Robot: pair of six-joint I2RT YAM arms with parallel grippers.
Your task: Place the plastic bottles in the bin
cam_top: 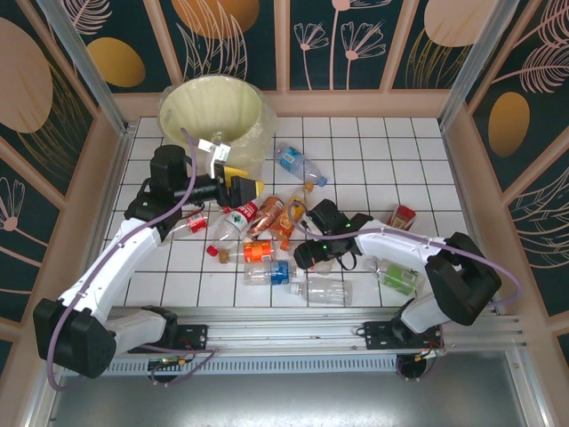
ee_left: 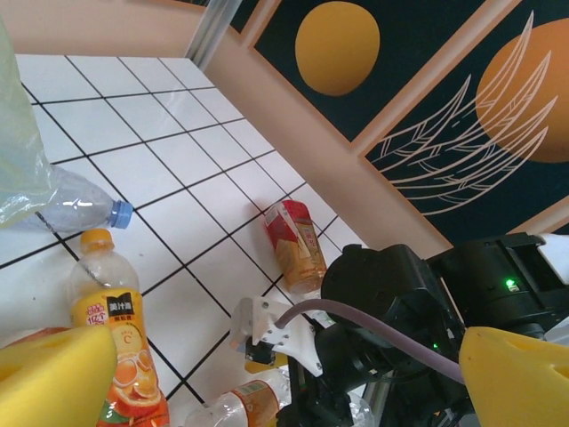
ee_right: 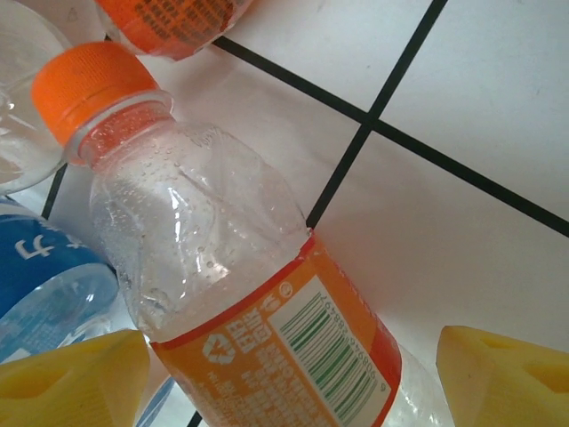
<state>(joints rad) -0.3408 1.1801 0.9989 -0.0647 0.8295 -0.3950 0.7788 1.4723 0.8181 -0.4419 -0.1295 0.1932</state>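
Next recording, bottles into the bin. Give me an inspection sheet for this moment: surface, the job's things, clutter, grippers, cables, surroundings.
Surface: white tiled table with dark grid lines.
Job's things: plastic bottles lie scattered mid-table. A blue-capped bottle lies beside the bin, which stands at the far left.
Clutter: nothing seen.
Grippers: left gripper is open and empty, close to the bin. Right gripper is open and straddles an orange-capped bottle, with one pad not touching it.
Cables: a purple cable runs along the left arm, and another runs along the right arm.
Surroundings: dark floral wall panels in beige frames; metal rail at the near edge.
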